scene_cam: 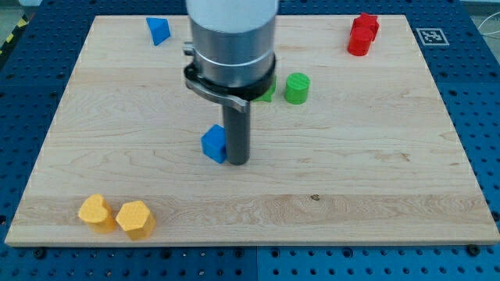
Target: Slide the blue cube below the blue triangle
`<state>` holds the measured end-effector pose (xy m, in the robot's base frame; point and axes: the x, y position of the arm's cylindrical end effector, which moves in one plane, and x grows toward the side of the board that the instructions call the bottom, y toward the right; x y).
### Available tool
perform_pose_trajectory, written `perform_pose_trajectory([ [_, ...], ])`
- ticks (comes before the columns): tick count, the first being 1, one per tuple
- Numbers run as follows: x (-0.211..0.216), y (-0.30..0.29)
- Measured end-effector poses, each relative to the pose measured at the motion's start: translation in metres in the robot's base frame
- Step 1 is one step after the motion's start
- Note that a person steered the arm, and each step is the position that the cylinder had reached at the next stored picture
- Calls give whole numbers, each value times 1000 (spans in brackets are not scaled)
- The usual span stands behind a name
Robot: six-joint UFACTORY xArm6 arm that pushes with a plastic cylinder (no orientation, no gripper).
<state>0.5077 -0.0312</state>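
Observation:
The blue cube [213,144] lies near the middle of the wooden board [375,172]. The blue triangle [158,30] lies at the view's top left, far above and a little left of the cube. My tip [238,161] rests on the board right against the cube's right side. The rod and the arm's grey body rise above it and hide part of the board behind.
A green cylinder [297,88] stands right of the arm, and another green block [267,93] is partly hidden behind the arm. A red block [362,34] is at the top right. Two yellow blocks [95,211] [135,219] lie at the bottom left.

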Motion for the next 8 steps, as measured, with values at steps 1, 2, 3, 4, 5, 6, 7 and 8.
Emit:
perform_pose_trajectory([
  [1, -9, -32],
  [2, -9, -70],
  [3, -17, -99],
  [4, -40, -106],
  [5, -61, -116],
  [6, -83, -125],
  [7, -110, -127],
  [8, -138, -118],
])
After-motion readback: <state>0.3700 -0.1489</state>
